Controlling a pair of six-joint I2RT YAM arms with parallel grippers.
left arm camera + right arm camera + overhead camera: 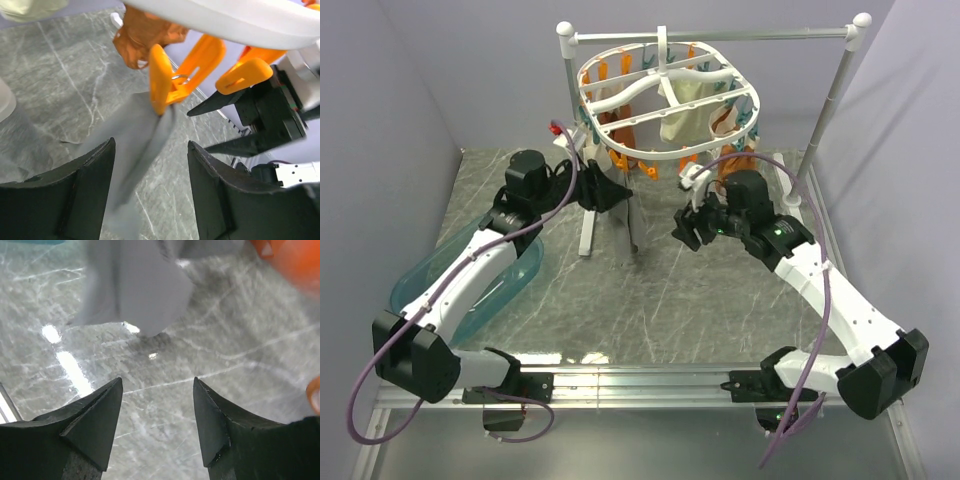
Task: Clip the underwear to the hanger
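Underwear (132, 137) hangs before left claw (150, 155); pegs (159, 75) crowd overhead; table (215, 370) below right claw (157, 387) bare.

Grey marbled table (700, 300) bears a blue tub (512, 286) (left side).

the left arm (470, 270) and right arm (830, 290) reach forward, elbows bent, wrists angled toward each other. the left fingers (90, 190) stand spread apart, gripping nothing; the right fingers (95, 425) gape likewise, tilted downward.

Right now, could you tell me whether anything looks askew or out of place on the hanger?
The underwear hangs bunched from a single orange peg on the hanger, drooping in one narrow fold instead of spread flat. The left gripper and right gripper are open, gripping nothing.
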